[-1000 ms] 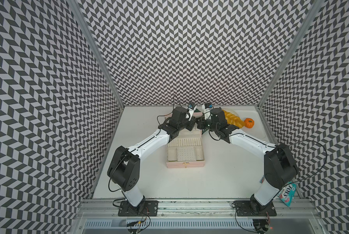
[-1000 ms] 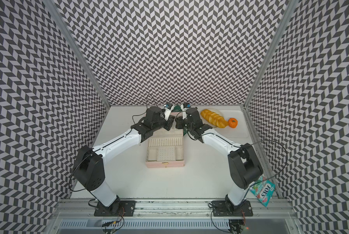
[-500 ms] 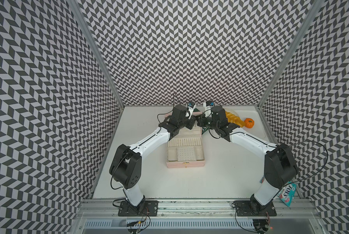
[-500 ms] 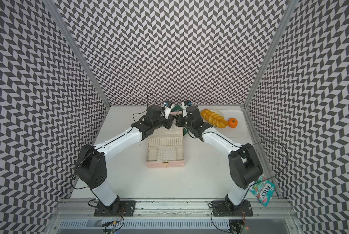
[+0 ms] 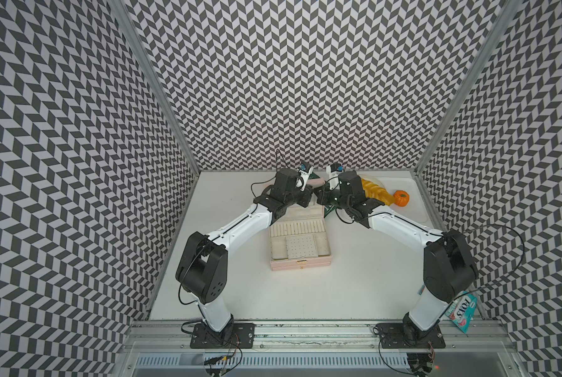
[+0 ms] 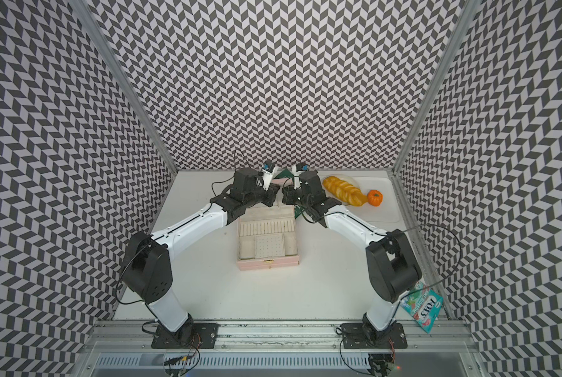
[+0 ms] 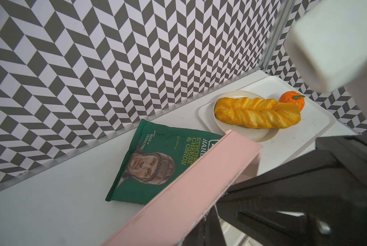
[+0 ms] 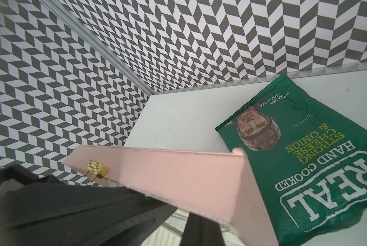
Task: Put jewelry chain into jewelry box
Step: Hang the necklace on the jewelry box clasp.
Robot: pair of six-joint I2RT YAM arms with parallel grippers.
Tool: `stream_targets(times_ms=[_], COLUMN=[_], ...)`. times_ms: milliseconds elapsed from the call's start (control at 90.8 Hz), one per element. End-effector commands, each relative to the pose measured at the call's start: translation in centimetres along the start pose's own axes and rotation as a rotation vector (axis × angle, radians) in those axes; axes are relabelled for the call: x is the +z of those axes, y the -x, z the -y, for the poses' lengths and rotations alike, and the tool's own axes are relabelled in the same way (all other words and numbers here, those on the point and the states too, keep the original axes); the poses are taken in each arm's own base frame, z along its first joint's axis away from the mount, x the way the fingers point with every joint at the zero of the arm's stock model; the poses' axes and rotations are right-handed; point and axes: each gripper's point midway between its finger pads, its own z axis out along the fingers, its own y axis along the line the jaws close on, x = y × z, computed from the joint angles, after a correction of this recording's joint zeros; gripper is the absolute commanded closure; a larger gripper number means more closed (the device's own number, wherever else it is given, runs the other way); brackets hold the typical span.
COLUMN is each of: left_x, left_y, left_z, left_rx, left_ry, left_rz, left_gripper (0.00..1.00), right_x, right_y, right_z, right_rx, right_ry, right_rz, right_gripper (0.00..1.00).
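The left gripper (image 5: 308, 198) has its jaws closed right at the raised pink lid (image 7: 191, 187) of the open jewelry box (image 5: 301, 263), whose cream trays lie on the near side of both pairs of jaws. Just across a small gap, the right gripper (image 5: 321, 196) is likewise closed at the lid. A short bit of the jewelry chain (image 8: 224, 227) shows beside its finger under the lid's edge, though I cannot tell whether either gripper pinches it. A green crisp bag (image 8: 306, 159) lies beyond the jaws.
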Motion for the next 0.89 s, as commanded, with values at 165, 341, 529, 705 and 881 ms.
stream_targets(times_ms=[165, 341, 529, 705, 881], left_x=[-0.8, -0.5, -0.5, -0.5, -0.2], left_y=[0.6, 0.0, 0.1, 0.5, 0.4], left_z=[-1.5, -1.3, -1.3, -1.2, -1.2], left_rx=[-0.039, -0.044, -0.048, -0.050, -0.056], left_ry=[0.019, 0.006, 0.004, 0.001, -0.003], left_rz=[0.026, 0.011, 0.013, 0.018, 0.008], left_gripper=[0.98, 0.96, 0.96, 0.96, 0.95], right_x=[0.1, 0.3, 0.5, 0.5, 0.6], right_y=[0.8, 0.5, 0.3, 1.1, 1.3], right_z=[-0.3, -0.2, 0.1, -0.2, -0.4], right_rx=[-0.006, -0.005, -0.001, 0.001, 0.001], right_ry=[0.020, 0.022, 0.013, 0.012, 0.019], right_rz=[0.023, 0.015, 0.007, 0.026, 0.025], right_gripper=[1.00, 1.00, 1.00, 1.00, 1.00])
